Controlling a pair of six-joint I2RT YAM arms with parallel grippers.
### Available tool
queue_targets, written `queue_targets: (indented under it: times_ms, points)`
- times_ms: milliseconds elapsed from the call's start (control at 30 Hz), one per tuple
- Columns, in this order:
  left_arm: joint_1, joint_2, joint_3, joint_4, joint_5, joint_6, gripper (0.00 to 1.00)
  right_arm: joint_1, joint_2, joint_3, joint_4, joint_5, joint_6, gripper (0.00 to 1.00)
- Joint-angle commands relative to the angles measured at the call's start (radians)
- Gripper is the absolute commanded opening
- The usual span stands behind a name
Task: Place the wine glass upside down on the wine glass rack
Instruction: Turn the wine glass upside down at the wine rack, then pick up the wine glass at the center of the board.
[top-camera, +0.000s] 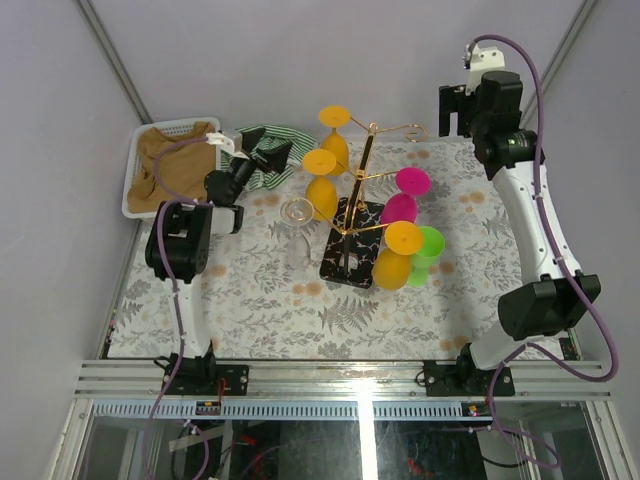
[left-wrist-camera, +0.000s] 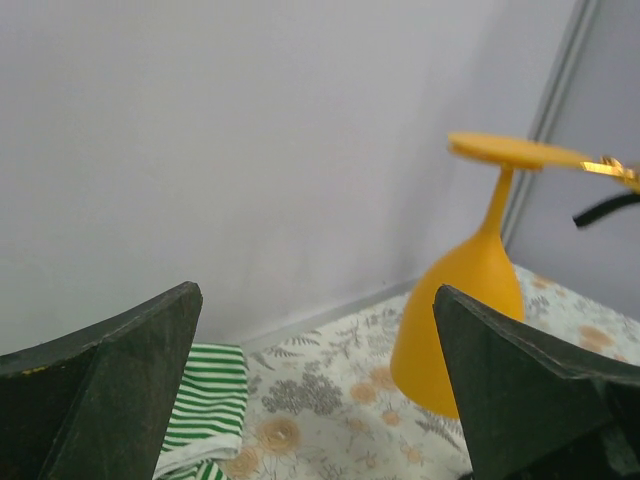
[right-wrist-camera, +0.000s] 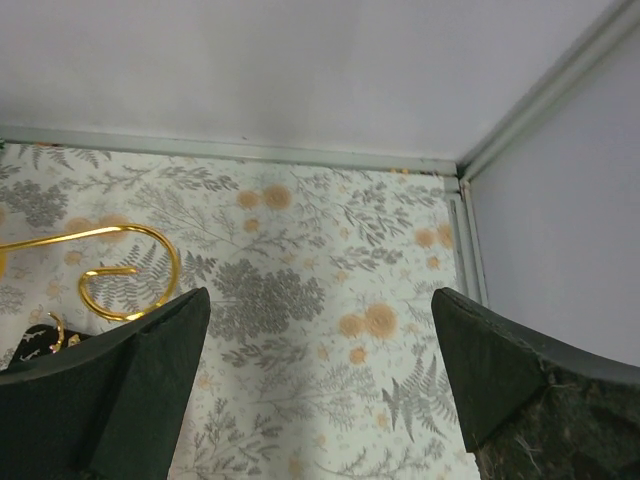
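**Left of the rack base, a clear glass hangs from a hook**

Just beside the black base of the wine glass rack (top-camera: 340, 262), on its left in the top view, hangs a clear wine glass (top-camera: 297, 228) above the flowered tablecloth (top-camera: 240, 290). It seems to be upside down, with its round foot toward the camera.

Both arms are well apart from it. The left gripper (left-wrist-camera: 315, 300) has its jaws fully spread and holds nothing; it looks over a green striped cloth (left-wrist-camera: 205, 400) toward a hanging orange glass (left-wrist-camera: 465, 330). The right gripper (right-wrist-camera: 320, 300), in the upper right of the top view, is also wide apart and empty, above bare tablecloth beside a gold hook (right-wrist-camera: 130, 270) that carries no glass.

The green glass standing right of the rack is probably light, stiff, smooth and easy to break. A hard squeeze on the thin bowl looks risky, and smooth glass may slip between the fingers. I judge the best hold is low on the bowl or on the stem near it, so that the foot remains free to slide into a hook.

Because the clear glass is transparent, its stem and bowl are difficult to separate from the pattern under it. Neither wrist camera shows it. The coloured glasses cover several hooks, so I cannot tell how many are free.
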Motion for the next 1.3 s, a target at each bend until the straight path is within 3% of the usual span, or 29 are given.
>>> queue_targets:
  times_ms: [0, 333, 567, 1000, 1267]
  points:
    - [0.006, -0.133, -0.018, -0.099, -0.173, 0.031, 1.00, -0.026, -0.061, 0.015, -0.159, 0.071, 0.072, 0.99]
    - [-0.019, -0.374, 0.149, -0.712, -0.202, 0.090, 1.00, -0.069, -0.250, -0.287, -0.174, -0.015, 0.145, 0.98]
    - [-0.109, -0.520, 0.175, -0.805, -0.227, 0.165, 1.00, -0.069, -0.393, -0.469, -0.201, -0.159, 0.192, 0.92]
    - [-0.185, -0.668, 0.343, -1.107, -0.136, 0.003, 1.00, -0.069, -0.462, -0.608, -0.321, -0.330, 0.227, 0.82]
    - [-0.220, -0.734, 0.310, -1.100, -0.113, -0.078, 1.00, -0.069, -0.477, -0.716, -0.332, -0.354, 0.258, 0.72]
